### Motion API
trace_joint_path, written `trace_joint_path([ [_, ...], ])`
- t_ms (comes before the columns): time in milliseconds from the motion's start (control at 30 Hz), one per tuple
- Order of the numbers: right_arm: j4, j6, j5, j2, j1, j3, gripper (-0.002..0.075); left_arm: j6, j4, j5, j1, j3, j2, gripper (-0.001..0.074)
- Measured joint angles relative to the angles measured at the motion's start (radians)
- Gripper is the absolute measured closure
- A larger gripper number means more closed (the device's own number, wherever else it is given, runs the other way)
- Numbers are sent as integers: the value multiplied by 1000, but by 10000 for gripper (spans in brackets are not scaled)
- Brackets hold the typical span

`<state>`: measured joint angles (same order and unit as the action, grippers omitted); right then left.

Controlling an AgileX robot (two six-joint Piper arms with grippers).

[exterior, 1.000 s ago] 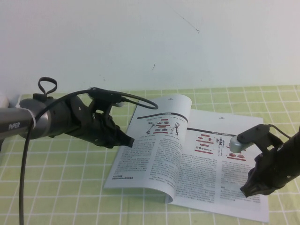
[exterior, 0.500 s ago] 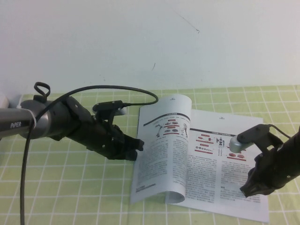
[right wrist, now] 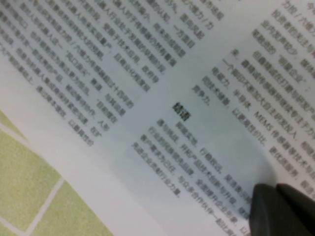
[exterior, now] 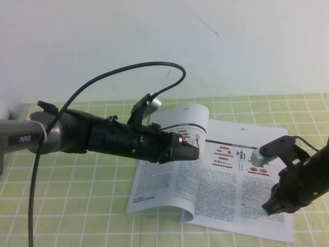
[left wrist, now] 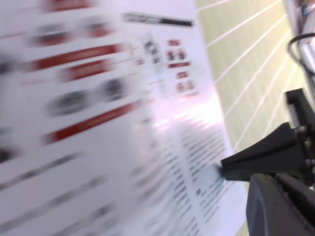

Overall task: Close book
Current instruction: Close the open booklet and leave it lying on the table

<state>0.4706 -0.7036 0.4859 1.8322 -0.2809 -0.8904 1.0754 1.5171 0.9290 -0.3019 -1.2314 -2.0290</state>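
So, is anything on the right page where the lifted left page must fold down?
Yes: the right gripper sits on the book's right page near its front outer corner, where the lifted page must land. The left gripper is at that lifted page. Nothing else visible lies there.

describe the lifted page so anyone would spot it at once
On the green checked tablecloth lies an open book. Its left page, where the left pincer reaches across, curls up off the cloth; the right page lies flat under the right pincer.
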Motion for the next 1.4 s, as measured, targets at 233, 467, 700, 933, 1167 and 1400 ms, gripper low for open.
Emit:
trace_joint_path([
  [233, 0, 0, -2, 0, 0, 0, 727, 16, -45, -39, 42, 0, 2, 738],
  [467, 0, 0, 4, 0, 0, 0, 727, -177, -419, -412, 78, 2, 82, 738],
  [700, 0, 0, 4, 1, 0, 0, 727, -223, -603, -530, 82, 2, 72, 738],
  [933, 0, 0, 6, 4, 0, 0, 727, -283, -665, -547, 82, 2, 32, 738],
  [1167, 0, 0, 15, 17, 0, -4, 727, -320, -710, -560, 16, 2, 20, 738],
  [1400, 0, 0, 20, 19, 0, -6, 727, -384, -720, -586, -117, 2, 9, 738],
])
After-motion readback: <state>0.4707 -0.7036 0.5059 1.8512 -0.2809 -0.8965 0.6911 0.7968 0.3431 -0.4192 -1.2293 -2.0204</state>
